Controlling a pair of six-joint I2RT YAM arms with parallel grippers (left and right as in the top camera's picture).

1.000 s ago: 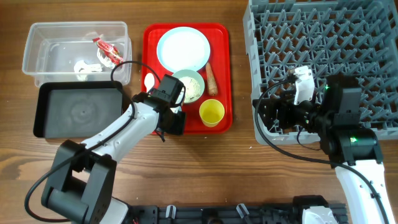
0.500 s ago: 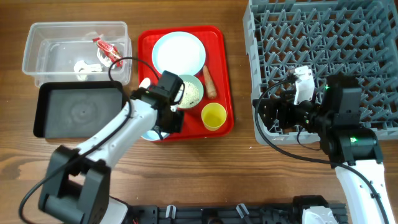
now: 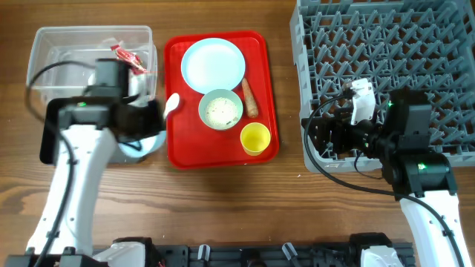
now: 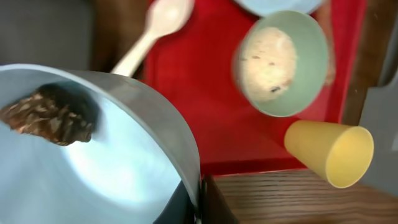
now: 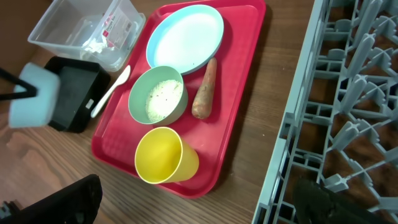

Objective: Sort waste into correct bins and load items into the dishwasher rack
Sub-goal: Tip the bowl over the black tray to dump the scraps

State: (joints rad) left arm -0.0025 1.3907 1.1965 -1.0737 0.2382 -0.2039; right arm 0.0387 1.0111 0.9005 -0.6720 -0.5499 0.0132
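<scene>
My left gripper point(image 3: 148, 127) is shut on the rim of a pale blue bowl point(image 4: 124, 168) with the brown food lump point(image 4: 43, 115) inside. It holds the bowl point(image 3: 141, 145) at the right edge of the black bin point(image 3: 56, 130), in front of the clear bin point(image 3: 44, 52). The clear bin holds the red wrapper point(image 3: 128, 61) and white scrap point(image 3: 100, 78). On the red tray point(image 3: 178, 148) lie the plate point(image 3: 214, 64), a bowl of rice-like crumbs point(image 3: 221, 109), the carrot-like stick point(image 3: 251, 96), the yellow cup point(image 3: 254, 136) and, leaning over its left edge, the spoon point(image 3: 172, 104). My right gripper point(image 3: 330, 139) is open and empty at the front left corner of the dishwasher rack point(image 3: 393, 67).
The right wrist view shows the cup point(image 5: 163, 157), the crumb bowl point(image 5: 158, 94), the stick point(image 5: 205, 89), the plate point(image 5: 185, 38) and the rack's edge point(image 5: 292, 124). Bare wood separates the tray and the rack.
My left arm has swung left off the tray, carrying the bowl with the brown lump to the black bin's edge. The tray shifted slightly left. The right arm has not moved.
</scene>
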